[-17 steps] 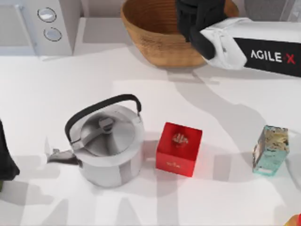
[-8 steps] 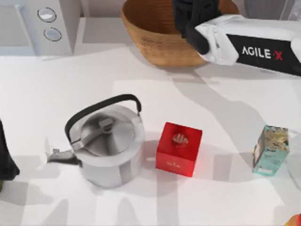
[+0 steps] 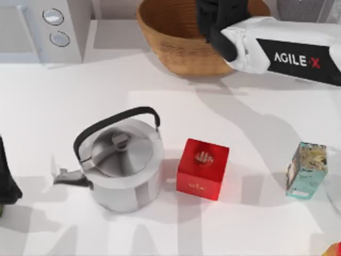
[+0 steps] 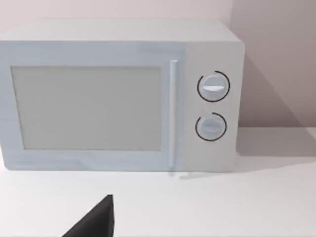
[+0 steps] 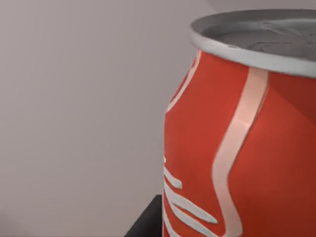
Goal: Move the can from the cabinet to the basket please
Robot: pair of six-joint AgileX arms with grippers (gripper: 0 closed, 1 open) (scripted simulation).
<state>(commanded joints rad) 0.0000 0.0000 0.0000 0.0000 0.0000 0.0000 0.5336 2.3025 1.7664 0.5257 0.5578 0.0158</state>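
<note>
The red can [image 5: 237, 148], with white script and a silver rim, stands upright and very close in the right wrist view. A dark finger [image 5: 146, 223] shows beside its base. My right gripper [image 3: 216, 21] hangs over the right inner part of the wicker basket [image 3: 170, 37] at the table's back, shut on the can. From above, the gripper's black body hides the can. A grey corner of the cabinet [image 3: 299, 8] shows at the back right. My left arm [image 3: 6, 178] stays parked at the left edge.
A white microwave [image 3: 48, 29] with two knobs stands at the back left. A steel kettle [image 3: 120, 165] and a red cube box [image 3: 202, 169] sit in the middle front. A teal carton [image 3: 306, 170] stands at the right.
My right arm has shifted a little to the left and towards the back over the basket, then held still. Nothing else has moved.
</note>
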